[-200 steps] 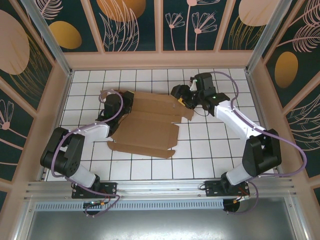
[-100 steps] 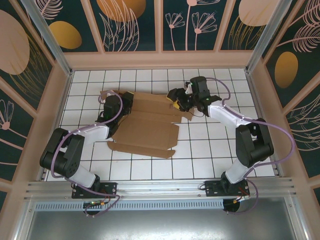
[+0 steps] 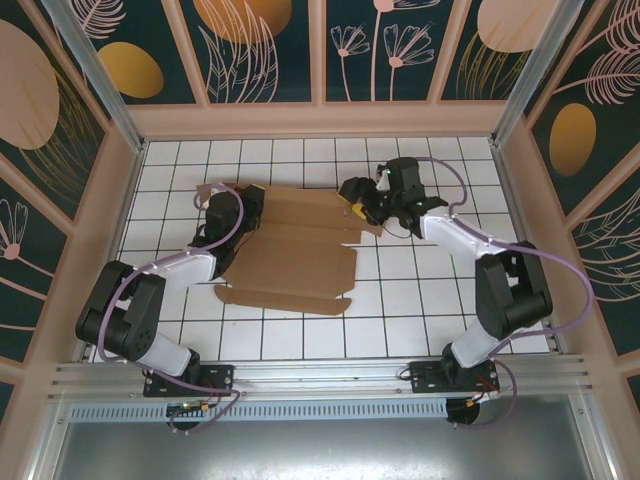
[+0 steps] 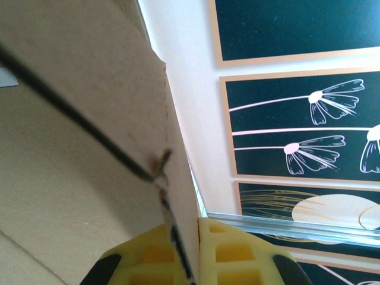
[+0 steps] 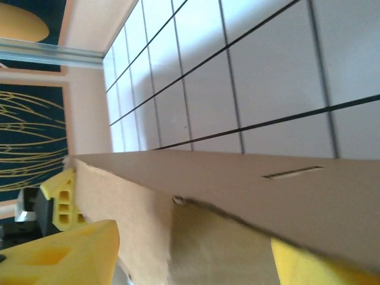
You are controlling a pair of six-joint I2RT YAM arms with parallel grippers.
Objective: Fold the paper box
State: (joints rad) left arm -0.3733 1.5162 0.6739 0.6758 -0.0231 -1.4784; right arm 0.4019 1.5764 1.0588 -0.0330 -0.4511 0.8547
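Since the earlier frame, the right end effector (image 3: 361, 206) has been brought slightly further over the right-hand flap of the flat brown corrugated cardboard paper box (image 3: 290, 255), while the left arm has hardly been moved. The sheet is lying on the white tiled table (image 3: 420, 300), left of centre and nearer the far edge than the near one.

The left end effector (image 3: 226, 212) is clamped on the sheet's far-left flap. In the left wrist view the edge of that flap is seen pinched between its yellow foam pads (image 4: 234, 255). The right end effector's jaws are held apart, and the slightly raised flap passes between them without being squeezed.

For the fold to go well, the left grip should be kept firm as an anchor. The right jaws should be closed squarely on the flap, close to its scored crease. The flap should then be rotated about that crease rather than dragged, so that the sheet is neither slid across the table nor torn at the slot.
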